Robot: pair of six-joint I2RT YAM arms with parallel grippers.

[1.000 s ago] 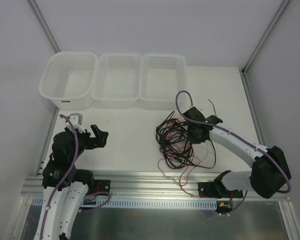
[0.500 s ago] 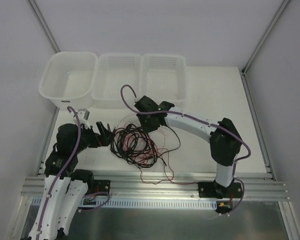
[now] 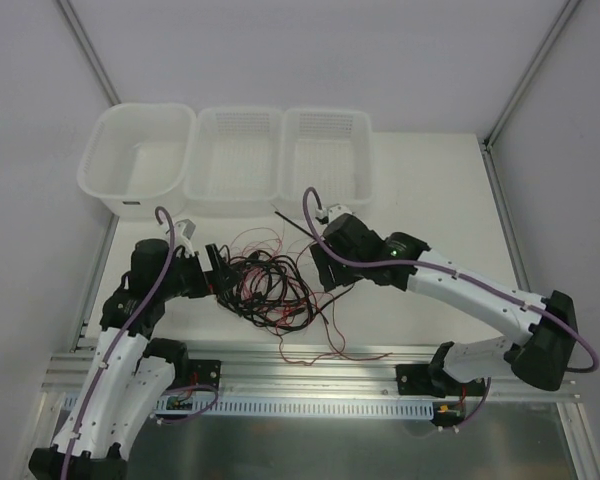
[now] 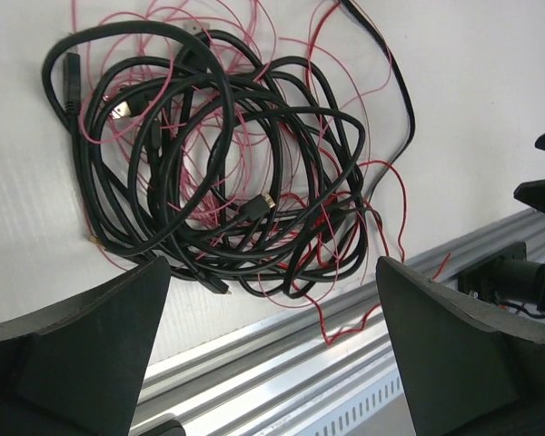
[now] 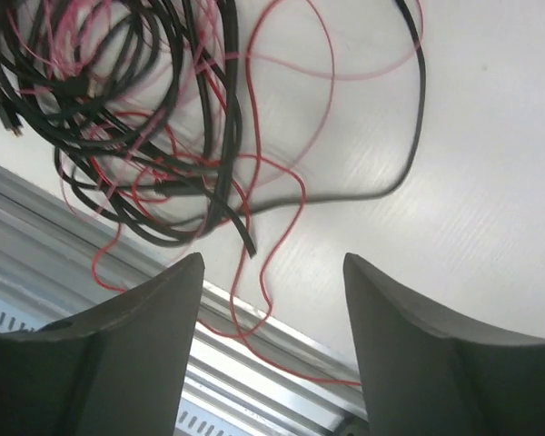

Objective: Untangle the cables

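Top external shows us the cables (image 3: 270, 290) as one heap on the table (image 3: 430, 190), a little left of the middle and close to the near rail (image 3: 240, 378). Black loops and fine red wire run through one another; we can pick out no strand that lies wholly apart. One black end reaches out far and right of the heap, toward the bins (image 3: 238, 112), and a red tail strays over the rail on the near side, but both are joined to the mass.

The left gripper (image 3: 220, 280) sits at the left edge of the heap, the right gripper (image 3: 323, 275) just beside its right edge. From the left wrist we see that claw's fingers (image 4: 82, 354) spread wide, with the coil lying beyond them and nothing pinched. From the right wrist the fingers (image 5: 436, 354) likewise stand apart, holding nothing; the heap's edge, a black tail and red loops lie past them on the table.

So we judge the task barely begun: nothing is separated and neither claw has a hold. Nearly everything is left: take a free end, likely the black one on the far right, draw it out while the other arm pins the rest, and repeat for each strand. The red wire threads the black coils in many places; we expect that part to be slowest.
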